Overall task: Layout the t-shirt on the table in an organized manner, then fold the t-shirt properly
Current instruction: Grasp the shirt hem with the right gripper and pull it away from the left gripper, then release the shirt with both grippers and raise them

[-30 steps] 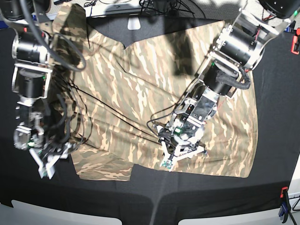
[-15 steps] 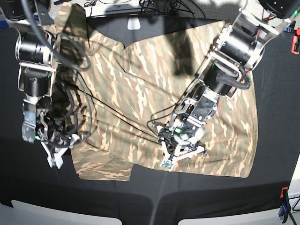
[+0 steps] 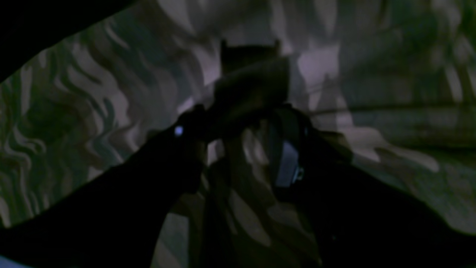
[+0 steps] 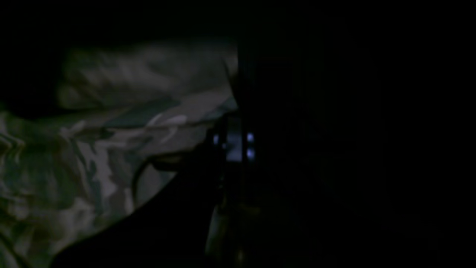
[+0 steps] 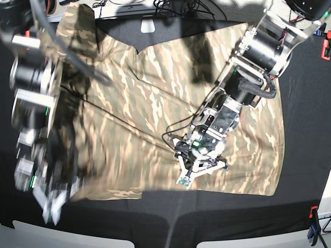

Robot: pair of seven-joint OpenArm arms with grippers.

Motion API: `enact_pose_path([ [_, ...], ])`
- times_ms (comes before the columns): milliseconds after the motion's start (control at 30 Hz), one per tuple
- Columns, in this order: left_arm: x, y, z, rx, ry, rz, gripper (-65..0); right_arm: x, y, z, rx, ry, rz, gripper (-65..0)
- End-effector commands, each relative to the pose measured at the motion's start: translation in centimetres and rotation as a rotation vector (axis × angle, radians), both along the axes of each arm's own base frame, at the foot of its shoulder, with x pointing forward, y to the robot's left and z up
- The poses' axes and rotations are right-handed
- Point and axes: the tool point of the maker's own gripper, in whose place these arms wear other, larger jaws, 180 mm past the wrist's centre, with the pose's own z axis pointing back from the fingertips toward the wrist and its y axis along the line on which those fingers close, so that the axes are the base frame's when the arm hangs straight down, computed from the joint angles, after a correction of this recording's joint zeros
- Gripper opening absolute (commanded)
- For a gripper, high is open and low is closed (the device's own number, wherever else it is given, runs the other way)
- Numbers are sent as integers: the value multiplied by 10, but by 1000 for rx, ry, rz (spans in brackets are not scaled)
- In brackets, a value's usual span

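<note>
T-shirt [image 5: 155,103] lies spread across the middle of the worktop [image 5: 305,155], camouflage print up, collar toward the far edge. Its near hem runs along the front of the worktop; the lower corner on the view's left is bunched and lifted rather than flat.

Left gripper [image 5: 199,168] sits on the shirt just inside the near hem, in the right half of the base view. The left wrist view shows its jaws partly spread with a ridge of camouflage cloth [image 3: 238,193] between them; whether they pinch it, I cannot tell.

Right gripper [image 5: 51,199] is at the shirt's lower left corner, blurred in the base view. The right wrist view is very dark; its jaws are pressed together, and the cloth edge [image 4: 148,111] lies right at them, apparently caught between.

Edges and room: bare black worktop shows in front of the hem, along the right side, and on the left beyond the right arm. An orange clamp [image 5: 326,47] sits at the right edge, a blue clamp [image 5: 313,227] at the near right corner.

Cables [image 5: 176,6] lie past the far edge.
</note>
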Motion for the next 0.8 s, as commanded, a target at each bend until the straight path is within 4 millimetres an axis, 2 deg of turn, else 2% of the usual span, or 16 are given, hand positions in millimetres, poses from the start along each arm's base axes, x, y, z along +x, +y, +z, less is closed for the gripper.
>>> enact_pose_path([
  [0,1,8,1,31,24,19,-394,21,-7,44,-6,-106,-9,-650],
  [200,10,13,11,52,33,34,-394,47,-6,103,-2,-226,-9,-650],
  [400,30,15,36,60,0,44,-394,56,-10,130,1,-291,-39,-650],
  [500,39,16,47,62,-18,48,-394,55,-9,125,0,-261,-38,-650],
  [700,43,16,53,64,-25,50,-394,39,-9,90,-8,-139,-35,-650],
  [767,43,17,52,68,-21,52,-394,27,-1,67,19,-58,2,-574],
])
